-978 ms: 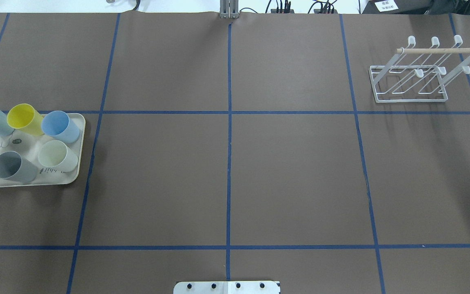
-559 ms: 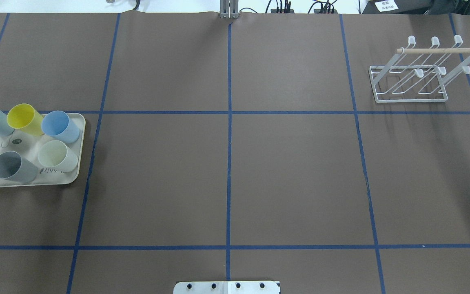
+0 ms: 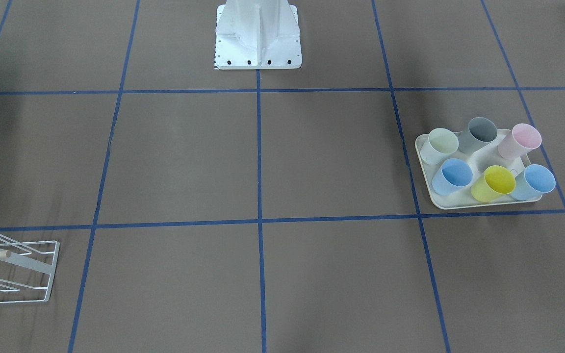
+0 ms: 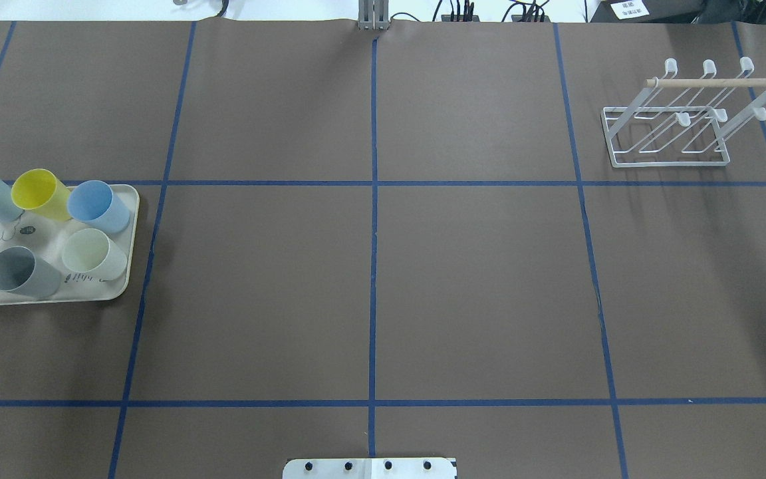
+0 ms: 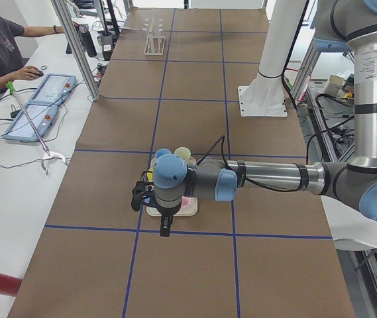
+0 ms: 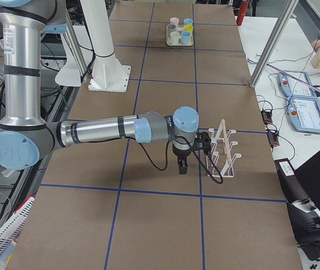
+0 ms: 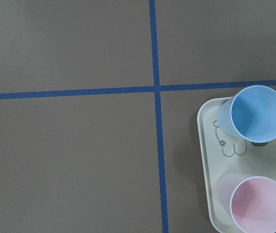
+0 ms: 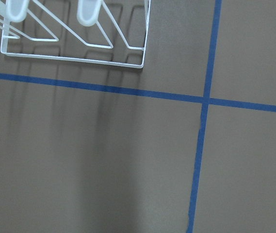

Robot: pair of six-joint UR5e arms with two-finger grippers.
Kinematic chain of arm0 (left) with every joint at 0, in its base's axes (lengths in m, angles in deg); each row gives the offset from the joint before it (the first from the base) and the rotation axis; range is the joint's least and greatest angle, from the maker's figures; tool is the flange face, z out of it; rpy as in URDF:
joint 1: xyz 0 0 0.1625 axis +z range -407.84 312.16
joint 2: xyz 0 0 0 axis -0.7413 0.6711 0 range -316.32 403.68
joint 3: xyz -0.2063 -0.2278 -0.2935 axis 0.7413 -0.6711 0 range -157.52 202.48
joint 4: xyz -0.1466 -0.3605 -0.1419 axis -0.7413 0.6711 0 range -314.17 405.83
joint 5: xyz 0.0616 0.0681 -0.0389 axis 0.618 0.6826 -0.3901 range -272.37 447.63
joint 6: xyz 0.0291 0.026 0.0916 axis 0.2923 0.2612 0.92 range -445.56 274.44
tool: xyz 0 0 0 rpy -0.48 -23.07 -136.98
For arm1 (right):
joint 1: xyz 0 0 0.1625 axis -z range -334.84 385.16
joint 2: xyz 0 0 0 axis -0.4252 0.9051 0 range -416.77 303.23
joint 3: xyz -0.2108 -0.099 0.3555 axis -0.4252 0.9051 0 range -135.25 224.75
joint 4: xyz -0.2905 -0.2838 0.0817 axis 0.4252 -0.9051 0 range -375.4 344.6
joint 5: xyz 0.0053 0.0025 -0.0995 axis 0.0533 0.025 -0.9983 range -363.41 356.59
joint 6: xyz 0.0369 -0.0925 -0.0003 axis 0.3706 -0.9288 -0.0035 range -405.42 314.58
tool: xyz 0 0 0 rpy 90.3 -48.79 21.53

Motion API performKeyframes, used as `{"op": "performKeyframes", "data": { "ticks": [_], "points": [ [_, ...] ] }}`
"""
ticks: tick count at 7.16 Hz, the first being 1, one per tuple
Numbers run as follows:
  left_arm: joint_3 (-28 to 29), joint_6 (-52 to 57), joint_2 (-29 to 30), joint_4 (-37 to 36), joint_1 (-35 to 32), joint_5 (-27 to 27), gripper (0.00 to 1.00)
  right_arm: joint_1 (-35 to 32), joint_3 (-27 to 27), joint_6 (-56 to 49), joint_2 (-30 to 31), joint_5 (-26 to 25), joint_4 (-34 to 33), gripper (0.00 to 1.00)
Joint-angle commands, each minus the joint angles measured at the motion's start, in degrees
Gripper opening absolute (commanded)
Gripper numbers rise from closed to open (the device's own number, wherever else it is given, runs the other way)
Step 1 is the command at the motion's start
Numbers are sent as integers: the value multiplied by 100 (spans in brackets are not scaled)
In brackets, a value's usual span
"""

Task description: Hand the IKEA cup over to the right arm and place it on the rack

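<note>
Several IKEA cups stand upright on a cream tray [image 4: 44, 296]: two blue [image 4: 96, 205], a yellow [image 4: 37, 193], a pale green [image 4: 94, 254], a grey [image 4: 20, 271] and a pink [image 3: 522, 140]. The left wrist view shows the pink cup [image 7: 259, 204] and a blue cup [image 7: 256, 114] at its right edge. My left gripper [image 5: 165, 228] hangs above the tray's end by the pink cup; I cannot tell if it is open or shut. The white wire rack [image 4: 682, 113] stands at the far right, bare. My right gripper [image 6: 182, 167] hovers just beside the rack [image 6: 222, 149]; whether it is open or shut cannot be told.
Blue tape lines divide the brown table cover into squares. The robot's white base [image 3: 258, 34] stands at the middle of its edge. A person sits at a side table [image 5: 16, 172] with tablets [image 5: 42, 99]. Metal frame posts [image 5: 75, 46] rise along the table's far side.
</note>
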Motion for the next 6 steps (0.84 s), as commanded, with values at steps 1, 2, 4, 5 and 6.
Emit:
{"op": "performKeyframes", "data": {
  "ticks": [1,2,4,5,6],
  "points": [
    [34,-44,-41,180,38,-94,100,6,0,0,0,41,7,100],
    [34,-70,-41,197,264,-94,100,6,0,0,0,50,16,100],
    [69,-1223,-41,528,984,-42,100,6,9,36,43,103,24,100],
    [96,-1796,-41,679,1265,-33,100,15,44,44,70,138,33,100],
    [148,-1958,-24,681,1668,-16,100,41,44,36,96,138,146,100]
  ]
}}
